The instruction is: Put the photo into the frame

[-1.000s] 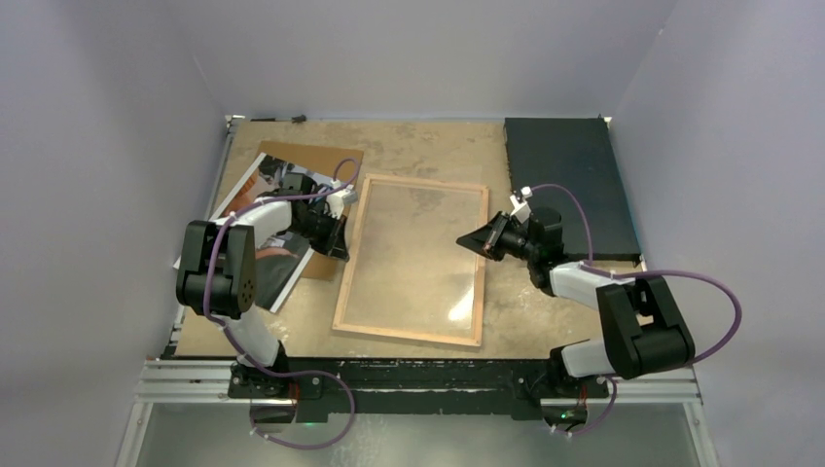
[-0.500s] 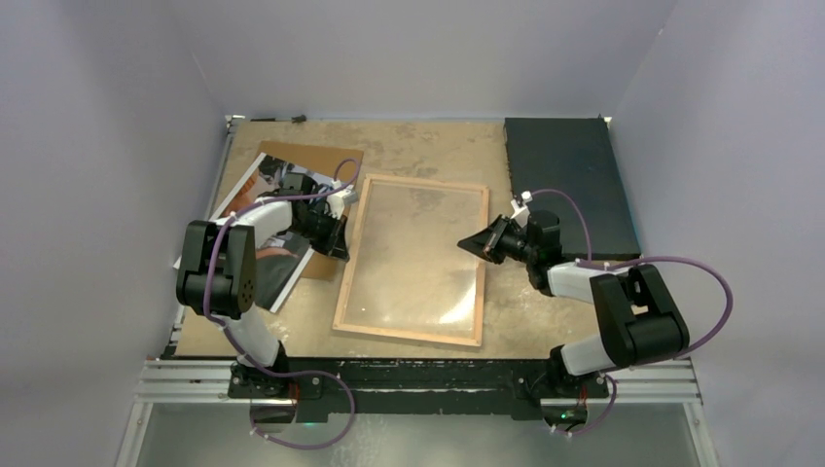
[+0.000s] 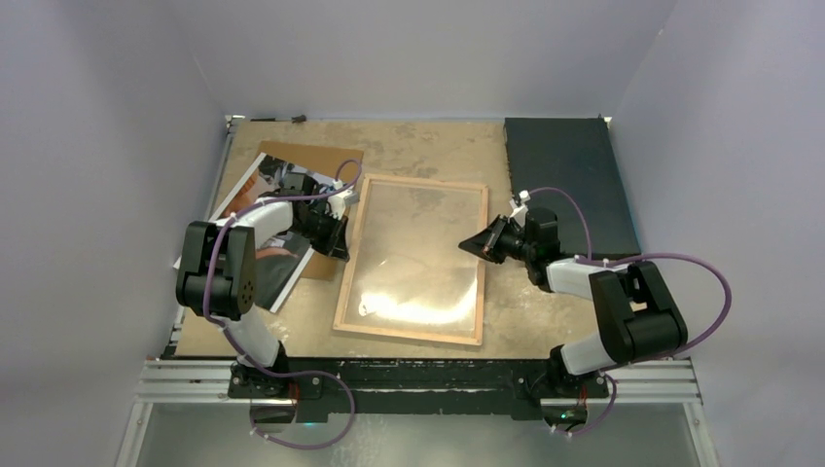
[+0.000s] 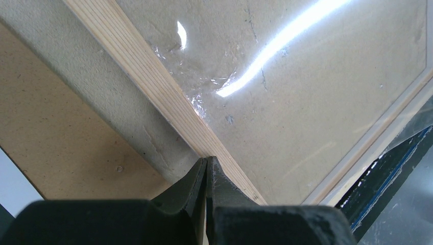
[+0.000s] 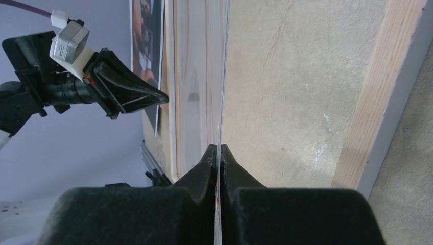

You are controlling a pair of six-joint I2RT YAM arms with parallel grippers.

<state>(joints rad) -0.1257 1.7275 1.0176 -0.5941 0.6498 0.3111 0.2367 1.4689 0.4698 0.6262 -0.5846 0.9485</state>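
Thin rectangular light-wood frame [image 3: 412, 258] lies on rough tan table [image 3: 428, 146].

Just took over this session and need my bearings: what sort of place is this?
Probably an enclosed lab test cell, not a home: plain pale walls box in the worn tan table on three sides, and an aluminium rail along its near edge carries the left arm and the right arm.
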